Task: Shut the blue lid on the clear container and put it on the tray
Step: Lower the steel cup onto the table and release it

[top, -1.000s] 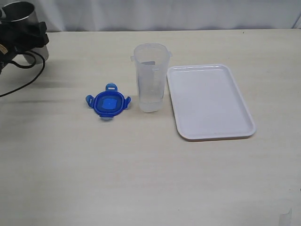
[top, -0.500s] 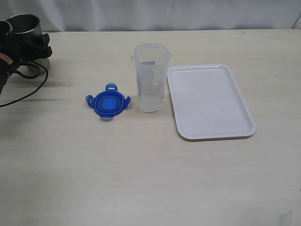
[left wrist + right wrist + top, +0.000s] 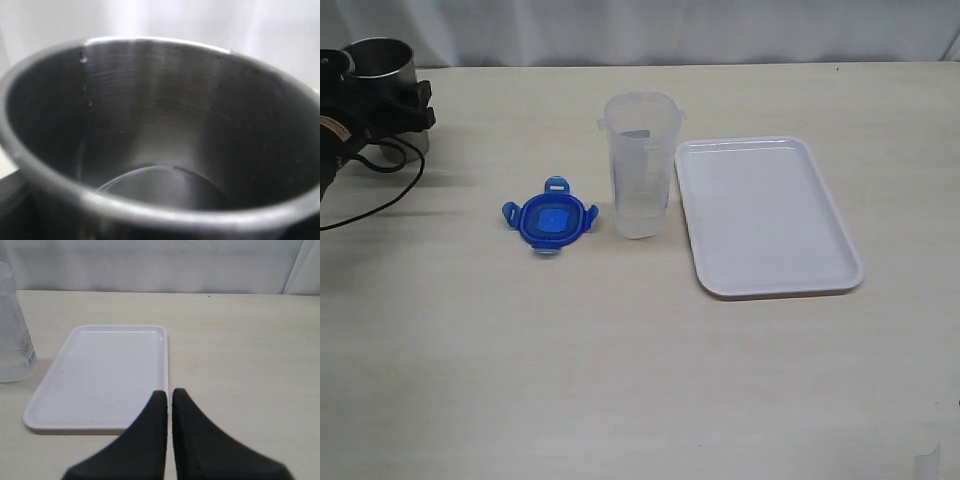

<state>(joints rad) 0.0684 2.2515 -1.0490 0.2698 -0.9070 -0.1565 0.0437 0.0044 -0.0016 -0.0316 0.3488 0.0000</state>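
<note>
The lower half of the exterior view holds only bare pale table (image 3: 620, 380). Past it, left of centre, the blue lid (image 3: 552, 220) lies flat on the table with its 4 tabs spread, off the clear container (image 3: 640, 165) and separated from it by a small gap. The container stands upright and open-topped just right of the lid, at the centre of the frame. The tray (image 3: 780, 292) lies flat at centre right with nothing on it, its left rim just beside the container's base.

Farthest back, in the upper left corner, the left gripper (image 3: 380, 112) is clasped around a steel cup (image 3: 380, 58), black fingers on either side of it. In the left wrist view the cup's dull grey interior (image 3: 165, 125) fills almost everything.

The right gripper (image 3: 169, 392) appears only in its own wrist view: its 2 black fingers are pressed together, grasping nothing, with the tray (image 3: 100, 370) and the container (image 3: 12, 330) beyond them
</note>
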